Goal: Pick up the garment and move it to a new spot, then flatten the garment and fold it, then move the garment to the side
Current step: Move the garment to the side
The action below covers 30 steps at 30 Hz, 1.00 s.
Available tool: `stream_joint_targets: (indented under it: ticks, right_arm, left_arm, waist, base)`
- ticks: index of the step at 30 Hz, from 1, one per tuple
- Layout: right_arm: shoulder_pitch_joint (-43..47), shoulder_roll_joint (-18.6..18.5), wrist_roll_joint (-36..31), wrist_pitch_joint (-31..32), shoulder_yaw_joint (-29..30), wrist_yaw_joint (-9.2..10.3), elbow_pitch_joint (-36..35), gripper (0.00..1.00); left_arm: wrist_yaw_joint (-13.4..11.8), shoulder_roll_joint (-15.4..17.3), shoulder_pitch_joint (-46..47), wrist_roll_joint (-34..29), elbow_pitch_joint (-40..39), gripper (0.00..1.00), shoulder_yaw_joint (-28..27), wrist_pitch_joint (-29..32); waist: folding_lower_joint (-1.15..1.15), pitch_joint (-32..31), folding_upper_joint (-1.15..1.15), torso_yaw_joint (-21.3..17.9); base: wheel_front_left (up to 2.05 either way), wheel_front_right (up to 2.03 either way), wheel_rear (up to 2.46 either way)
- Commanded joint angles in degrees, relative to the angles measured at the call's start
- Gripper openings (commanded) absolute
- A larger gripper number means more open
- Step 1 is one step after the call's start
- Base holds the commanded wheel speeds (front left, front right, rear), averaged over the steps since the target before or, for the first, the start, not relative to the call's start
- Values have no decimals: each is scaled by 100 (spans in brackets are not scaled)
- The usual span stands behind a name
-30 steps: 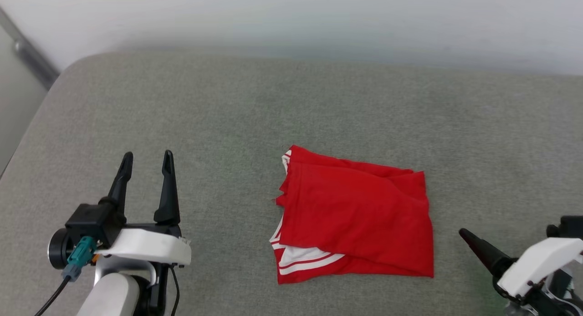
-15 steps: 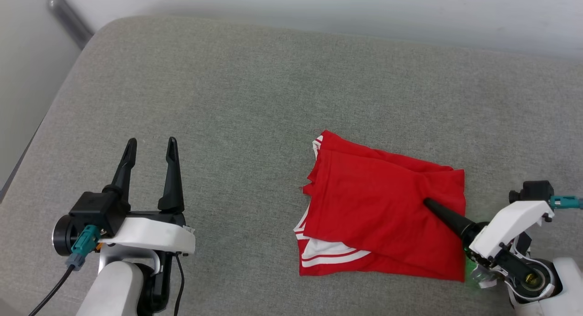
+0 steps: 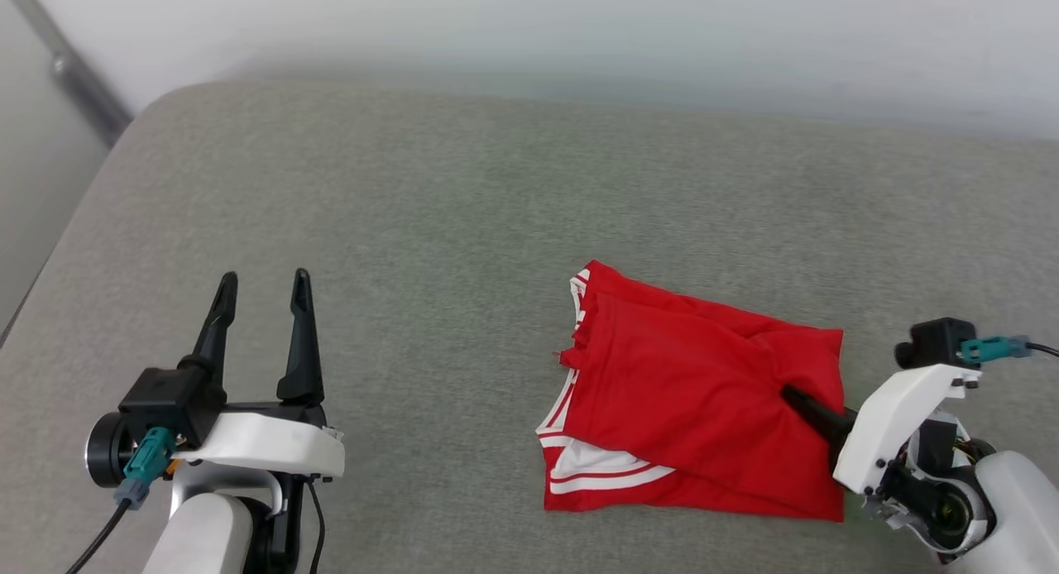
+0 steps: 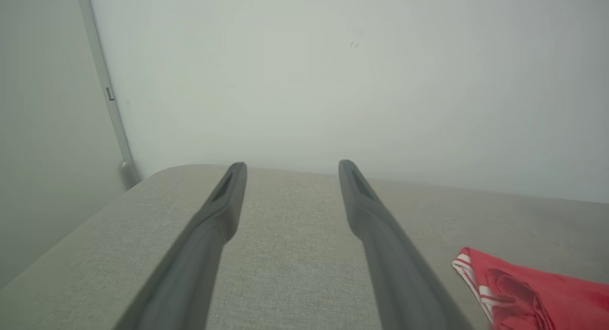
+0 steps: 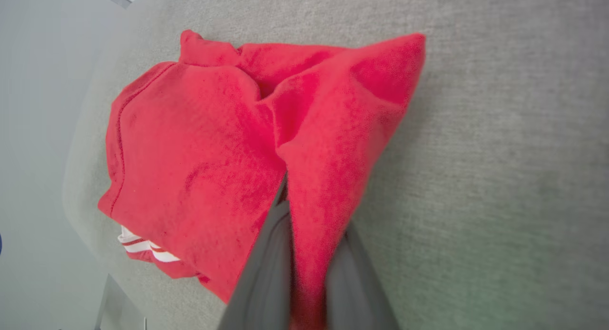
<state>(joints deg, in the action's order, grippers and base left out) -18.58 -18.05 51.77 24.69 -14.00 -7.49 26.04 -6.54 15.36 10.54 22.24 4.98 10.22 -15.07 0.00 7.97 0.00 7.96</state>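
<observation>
Right jaws now on garment (image 3: 687,392) — red, folded, white-striped trim

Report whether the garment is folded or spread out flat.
Folded: the garment lies as a compact layered rectangle on the grey surface, red layers stacked over white striped trim at its near left corner.

The dark-fingered right gripper (image 3: 793,394), open beside the folded red, white-trimmed garment (image 3: 687,392) a second ago, now pinches its right edge.

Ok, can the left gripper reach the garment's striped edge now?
Probably yes: the open left gripper has bare cushion between it and the garment; the right gripper pinches its right side.
</observation>
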Motion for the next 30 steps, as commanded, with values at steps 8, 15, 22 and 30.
stream_joint_targets:
  ticks: [8,15,22,30]
  right_arm:
    - [-389,-216,-1019,-181,-308,1,292,0]
    - [-1088,-305,-1714,-268,-324,2,671,0]
    - [-1988,-615,-2719,-531,-167,2,1290,0]
    - [-2789,-808,-3598,-1035,683,4,1967,0]
  left_arm:
    - [-21,56,-120,-53,-243,100,-2,5]
    - [-31,137,103,-115,-645,100,76,148]
    - [69,367,529,-269,-1160,100,158,405]
    - [161,657,980,-446,-1620,100,201,728]
  waist:
    - [0,-96,0,-1088]
    - [0,415,0,-1853]
    - [0,1258,0,-2348]
    - [0,1985,0,-2571]
  base:
    - [0,0,0]
    - [0,0,0]
    - [0,0,0]
    - [0,0,0]
